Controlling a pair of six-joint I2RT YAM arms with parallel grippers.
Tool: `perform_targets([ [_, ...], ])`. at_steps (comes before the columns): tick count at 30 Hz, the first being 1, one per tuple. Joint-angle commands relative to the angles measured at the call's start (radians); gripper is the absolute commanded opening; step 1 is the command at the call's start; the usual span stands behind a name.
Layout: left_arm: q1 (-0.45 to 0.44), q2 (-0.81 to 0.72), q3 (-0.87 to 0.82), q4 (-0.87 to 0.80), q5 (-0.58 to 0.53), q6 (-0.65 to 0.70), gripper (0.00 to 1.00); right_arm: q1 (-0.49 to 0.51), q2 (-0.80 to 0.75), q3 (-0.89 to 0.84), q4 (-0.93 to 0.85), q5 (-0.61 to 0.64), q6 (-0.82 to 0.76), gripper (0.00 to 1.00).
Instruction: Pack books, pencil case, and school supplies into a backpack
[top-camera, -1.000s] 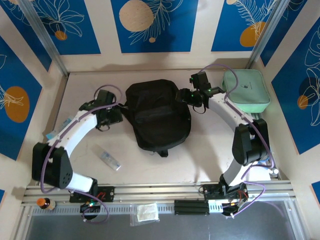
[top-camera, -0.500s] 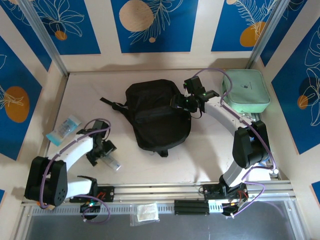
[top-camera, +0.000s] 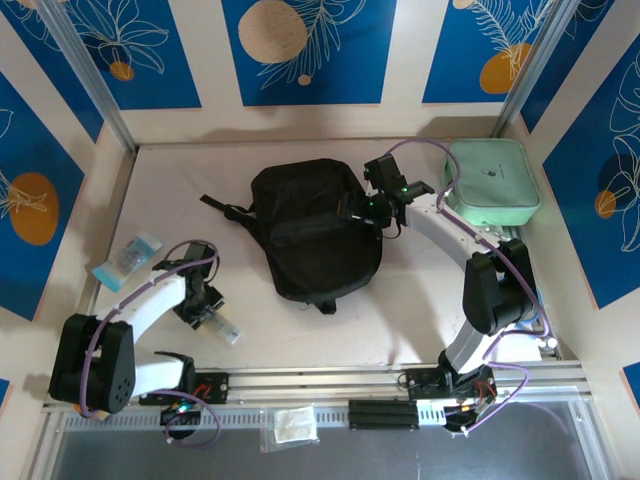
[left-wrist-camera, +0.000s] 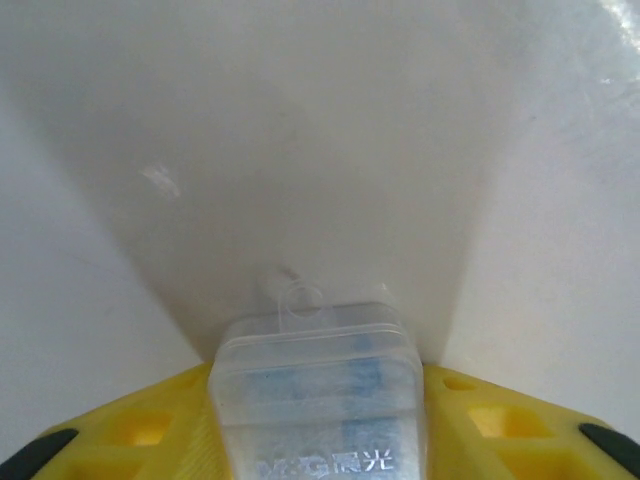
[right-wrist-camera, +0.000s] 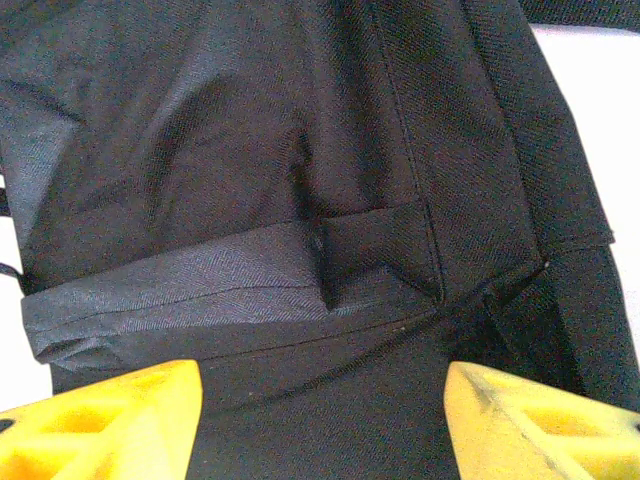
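**Overhead view.** The black backpack (top-camera: 315, 230) lies flat at the middle of the table (top-camera: 400, 310), with a strap trailing off to its left. A mint-green case (top-camera: 492, 182) sits at the far right corner, and a light-blue packet (top-camera: 127, 260) lies near the left edge. The small clear box (top-camera: 224, 326) rests on the table at the near left, well apart from the backpack. The left claw (top-camera: 205, 305) is directly over the box's far end. The right claw (top-camera: 358, 210) is at the backpack's upper right edge, over the fabric.

**Left wrist view.** This adds detail too small to read from overhead. The clear box (left-wrist-camera: 318, 390) fills the gap of the left claw (left-wrist-camera: 318, 445), with a yellow finger (left-wrist-camera: 140, 430) close against each long side. A hang tab points forward at the box's front, and bluish contents and printed lettering show through the lid. The fingers stand apart by the box's width. Whether they are pressing on it cannot be told.

**Right wrist view.** Black woven fabric of the backpack (right-wrist-camera: 300, 150) shows a stitched seam, a folded flap and a strap at the right. The right claw (right-wrist-camera: 322, 420) is spread wide, with a yellow fingertip (right-wrist-camera: 110, 420) at each lower corner and nothing held. Whether the tips touch the fabric cannot be told.
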Motion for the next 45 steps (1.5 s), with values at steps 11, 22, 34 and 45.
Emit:
perform_targets([
  [11,0.003,-0.017,0.28,0.207,0.279,-0.006,0.4,0.066,-0.066,-0.136,0.273,-0.332,0.038,0.67],
  [22,-0.024,0.207,0.469,0.468,0.472,-0.119,0.4,0.192,-0.035,-0.165,0.48,-0.51,0.043,0.77],
  [34,-0.082,0.313,0.504,0.583,0.524,-0.191,0.41,0.229,0.117,-0.059,0.474,-0.528,0.042,0.65],
  [45,-0.098,0.315,0.523,0.542,0.468,-0.104,0.65,0.223,0.123,-0.055,0.478,-0.47,0.057,0.16],
])
